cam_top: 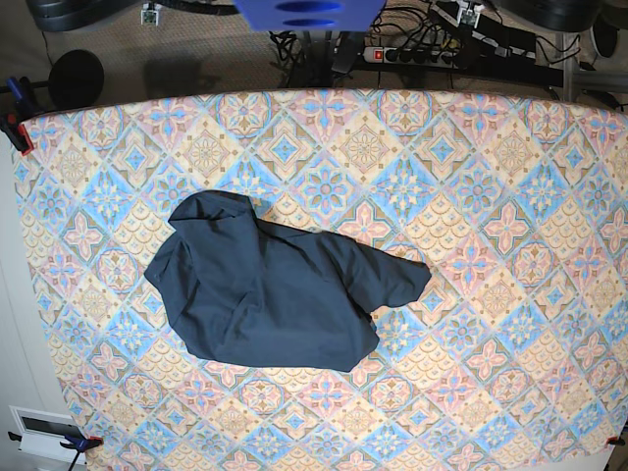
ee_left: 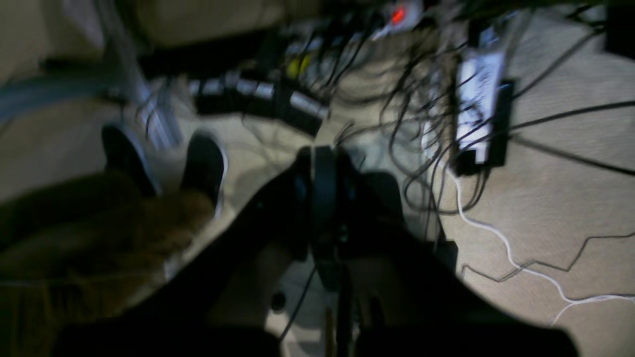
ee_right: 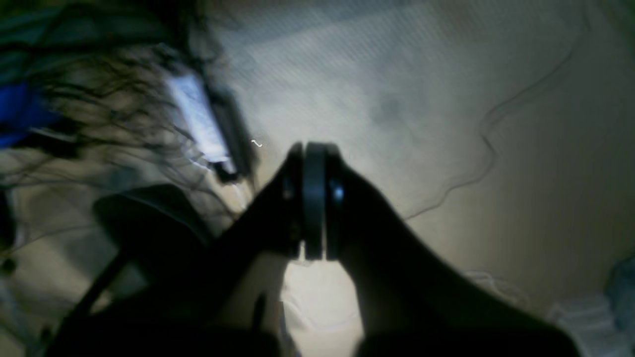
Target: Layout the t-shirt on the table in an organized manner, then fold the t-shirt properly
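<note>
The t-shirt (cam_top: 270,294) is lying in a rumpled heap on the table (cam_top: 491,196), left of centre in the base view, with one sleeve-like flap reaching toward the middle and the body bunching back on itself; judged from this, the laying-out step is not yet begun. Neither arm is appearing over the cloth in the base view. The left gripper (ee_left: 323,163) is pointing off the table toward a carpeted floor strewn with cables (ee_left: 426,124) and a power strip (ee_left: 258,91); its jaws are pressing together with nothing between them. The right gripper (ee_right: 313,163) is likewise facing bare carpet, its jaws meeting and gripping nothing. Both arms appear parked clear of the work surface, probably so that the garment stays unobstructed. Open patterned cloth is surrounding the shirt on every side, widest toward the base view's right, giving ample room for spreading it flat. The garment is nearer the table's left edge than its right, and clamps are fixing the covering at the corners.
</note>
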Controlling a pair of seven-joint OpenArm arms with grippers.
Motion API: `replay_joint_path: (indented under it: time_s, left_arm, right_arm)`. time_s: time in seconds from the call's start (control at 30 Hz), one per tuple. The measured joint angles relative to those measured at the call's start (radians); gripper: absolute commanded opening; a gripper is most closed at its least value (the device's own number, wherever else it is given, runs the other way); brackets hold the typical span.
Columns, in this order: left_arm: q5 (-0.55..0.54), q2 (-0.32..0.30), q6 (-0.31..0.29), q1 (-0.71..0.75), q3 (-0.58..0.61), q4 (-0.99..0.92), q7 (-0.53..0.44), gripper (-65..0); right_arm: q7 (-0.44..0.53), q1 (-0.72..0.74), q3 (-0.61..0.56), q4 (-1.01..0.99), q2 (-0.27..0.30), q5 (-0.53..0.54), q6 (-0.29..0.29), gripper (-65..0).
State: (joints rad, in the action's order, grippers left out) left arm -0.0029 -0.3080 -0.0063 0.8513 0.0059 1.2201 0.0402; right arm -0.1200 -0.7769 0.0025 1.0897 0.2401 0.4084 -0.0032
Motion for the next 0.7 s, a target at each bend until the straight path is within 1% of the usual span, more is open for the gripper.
replay_joint_path:
  time_s: [0.07, 0.13, 0.2, 0.27, 0.3, 0.4, 0.47, 0.57, 0.63, 0.67, 0.7]
  left_arm:
    - [0.0, -0.016, 0.004, 0.047, -0.002, 0.07, 0.01, -64.8]
    - [-0.001, -0.029, 0.006, 0.093, -0.005, 0.151, 0.014, -64.8]
    - [-0.001, -0.042, 0.006, 0.132, -0.006, 0.24, 0.011, -64.8]
    - [-0.002, -0.055, 0.007, 0.164, -0.005, 0.336, 0.006, -64.8]
    - [0.0, -0.062, 0.003, 0.179, -0.005, 0.377, 0.003, -64.8]
    - [-0.001, -0.066, 0.006, 0.222, -0.009, 0.481, 0.015, -64.8]
    - [0.0, -0.063, -0.005, 0.258, -0.045, 0.555, 0.016, -64.8]
    - [-0.001, -0.063, 0.016, 0.279, -0.095, 0.66, 0.029, -64.8]
    - [0.0, -0.066, 0.008, 0.277, -0.105, 0.728, 0.048, -64.8]
    - [0.0, -0.066, -0.005, 0.272, -0.109, 0.755, 0.055, -64.8]
    - [0.0, -0.066, -0.003, 0.267, -0.111, 0.769, 0.059, -64.8]
  right_arm:
    - [-0.014, -0.044, 0.037, 0.073, -0.007, -0.004, 0.006, -65.0]
    - [-0.016, -0.08, 0.108, 0.154, -0.008, -0.001, 0.003, -65.0]
    - [-0.011, -0.104, 0.177, 0.245, 0.008, -0.005, -0.014, -65.0]
    - [0.0, -0.143, 0.216, 0.355, 0.019, -0.002, -0.008, -65.0]
    - [0.006, -0.163, 0.225, 0.407, 0.02, 0.0, -0.006, -65.0]
    - [-0.019, -0.226, 0.243, 0.534, 0.003, -0.001, 0.002, -65.0]
    - [-0.027, -0.263, 0.265, 0.619, -0.005, -0.002, 0.005, -65.0]
    - [-0.016, -0.296, 0.304, 0.752, 0.015, -0.003, -0.019, -65.0]
    - [-0.029, -0.301, 0.306, 0.829, 0.015, -0.003, -0.01, -65.0]
    - [-0.049, -0.3, 0.302, 0.857, 0.013, -0.003, 0.001, -65.0]
    - [-0.071, -0.298, 0.297, 0.872, 0.008, 0.003, 0.01, -65.0]
